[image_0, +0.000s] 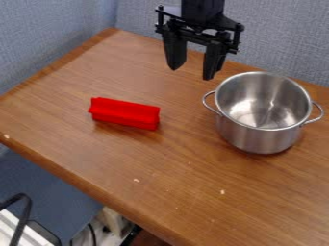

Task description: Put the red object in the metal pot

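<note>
A bright red elongated block, the red object (125, 113), lies flat on the wooden table (154, 173), left of centre. The metal pot (264, 111) stands at the right, shiny, upright and empty, with a small handle on each side. My gripper (193, 61) hangs above the table's far side, just left of the pot's far rim and well behind the red object. Its black fingers (172, 54) point down and stand apart, open, with nothing between them.
The table's left edge runs diagonally from the back to the front left, and its front edge drops off toward the floor. A blue-grey wall stands behind. Dark cables and a frame lie below at the bottom left.
</note>
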{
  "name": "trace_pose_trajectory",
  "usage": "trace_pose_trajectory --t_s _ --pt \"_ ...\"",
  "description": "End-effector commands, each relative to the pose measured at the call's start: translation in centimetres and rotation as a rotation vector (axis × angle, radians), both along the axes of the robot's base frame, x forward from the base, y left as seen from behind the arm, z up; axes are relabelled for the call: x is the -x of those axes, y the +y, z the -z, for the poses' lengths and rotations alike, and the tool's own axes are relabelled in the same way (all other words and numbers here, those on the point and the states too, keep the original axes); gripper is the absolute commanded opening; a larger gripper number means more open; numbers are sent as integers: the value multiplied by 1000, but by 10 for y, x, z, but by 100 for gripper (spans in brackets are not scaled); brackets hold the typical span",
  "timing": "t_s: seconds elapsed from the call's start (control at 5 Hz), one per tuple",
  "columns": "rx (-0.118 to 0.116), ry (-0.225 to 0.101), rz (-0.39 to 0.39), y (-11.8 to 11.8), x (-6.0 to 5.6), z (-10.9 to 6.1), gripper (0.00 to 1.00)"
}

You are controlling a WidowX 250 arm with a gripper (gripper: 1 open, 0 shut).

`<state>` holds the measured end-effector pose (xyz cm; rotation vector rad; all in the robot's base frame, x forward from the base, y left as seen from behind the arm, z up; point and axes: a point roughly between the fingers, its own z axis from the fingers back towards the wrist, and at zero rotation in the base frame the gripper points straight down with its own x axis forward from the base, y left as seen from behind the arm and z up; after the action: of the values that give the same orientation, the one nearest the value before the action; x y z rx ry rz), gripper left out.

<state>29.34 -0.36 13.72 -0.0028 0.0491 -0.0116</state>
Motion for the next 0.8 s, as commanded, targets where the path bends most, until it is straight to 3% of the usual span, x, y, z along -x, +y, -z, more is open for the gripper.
trace_pose_trajectory --t_s 0.0,0.2,0.4,0.6 --pt "-1 18 0 0 1 5 100" --pt "-38 18 40 20 6 4 100" --pt "-77 33 141 49 11 7 100" --pt "-125 38 214 79 18 13 0"
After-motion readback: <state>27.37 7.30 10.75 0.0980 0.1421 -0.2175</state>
